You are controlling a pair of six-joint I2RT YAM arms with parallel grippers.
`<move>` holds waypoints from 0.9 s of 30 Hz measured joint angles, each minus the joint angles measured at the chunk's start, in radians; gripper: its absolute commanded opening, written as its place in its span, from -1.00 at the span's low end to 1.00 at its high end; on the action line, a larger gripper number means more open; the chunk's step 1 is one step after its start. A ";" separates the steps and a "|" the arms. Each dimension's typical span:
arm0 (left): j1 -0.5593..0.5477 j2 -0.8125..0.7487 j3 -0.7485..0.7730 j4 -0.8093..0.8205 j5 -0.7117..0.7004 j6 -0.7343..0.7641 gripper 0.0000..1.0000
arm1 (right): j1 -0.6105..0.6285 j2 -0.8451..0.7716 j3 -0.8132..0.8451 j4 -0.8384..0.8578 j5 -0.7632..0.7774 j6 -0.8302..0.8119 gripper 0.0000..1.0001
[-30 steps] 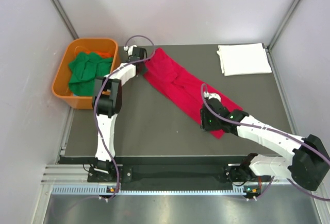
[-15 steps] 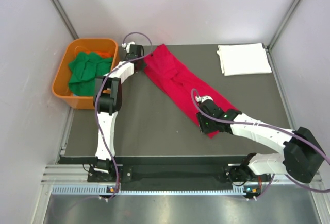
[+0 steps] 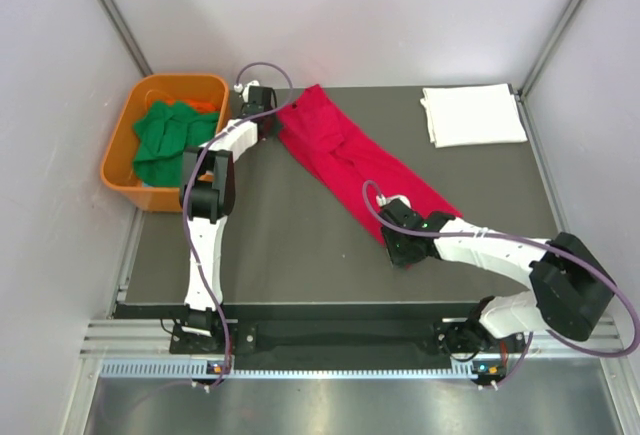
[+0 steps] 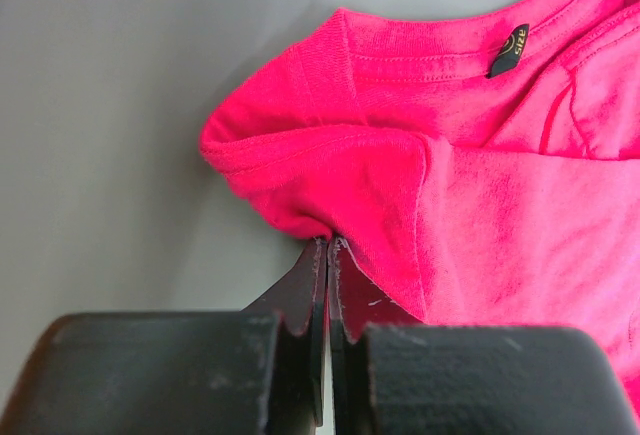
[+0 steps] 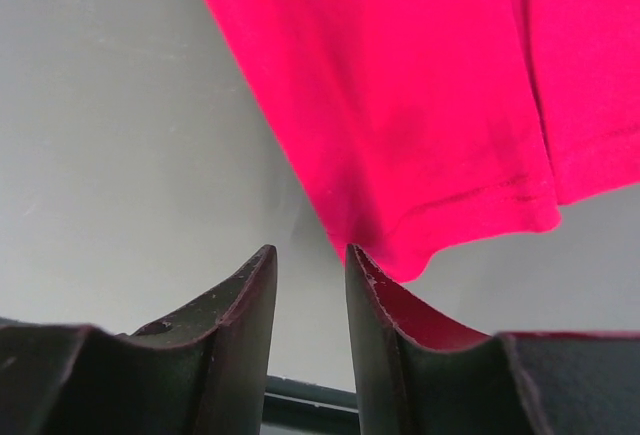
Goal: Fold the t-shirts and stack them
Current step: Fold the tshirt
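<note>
The bright red t-shirt (image 3: 350, 155) lies as a long folded strip running diagonally across the dark table. My left gripper (image 3: 268, 123) is at its far left end, shut on a fold of red cloth by the collar; the left wrist view shows the pinch (image 4: 328, 247) below the shirt (image 4: 480, 185). My right gripper (image 3: 394, 241) is open at the near end of the strip. In the right wrist view (image 5: 310, 260) the hem corner of the shirt (image 5: 400, 105) touches the right fingertip (image 5: 362, 260), with bare table between the jaws. A folded white t-shirt (image 3: 472, 115) lies at the far right. Green t-shirts (image 3: 165, 140) are in the tub.
The orange plastic tub (image 3: 122, 135) stands on the table's far left corner, beside the left arm. Grey walls and metal posts close in the table on three sides. The right arm's cable loops over the near end of the red shirt.
My right gripper has moved down and a little nearer, from on top of the shirt's near end to its near left hem corner. The left gripper has stayed shut on the collar end.
</note>
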 measured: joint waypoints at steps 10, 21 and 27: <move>0.001 0.000 0.000 0.010 0.013 0.000 -1.00 | 0.000 0.065 0.006 -0.013 0.035 0.017 -0.31; 0.008 0.000 -0.010 0.025 0.032 -0.003 -1.00 | 0.001 0.096 0.032 -0.038 0.064 0.027 -0.73; 0.009 0.000 -0.010 0.026 0.035 -0.003 -1.00 | 0.001 0.100 0.037 -0.050 0.087 0.035 -1.00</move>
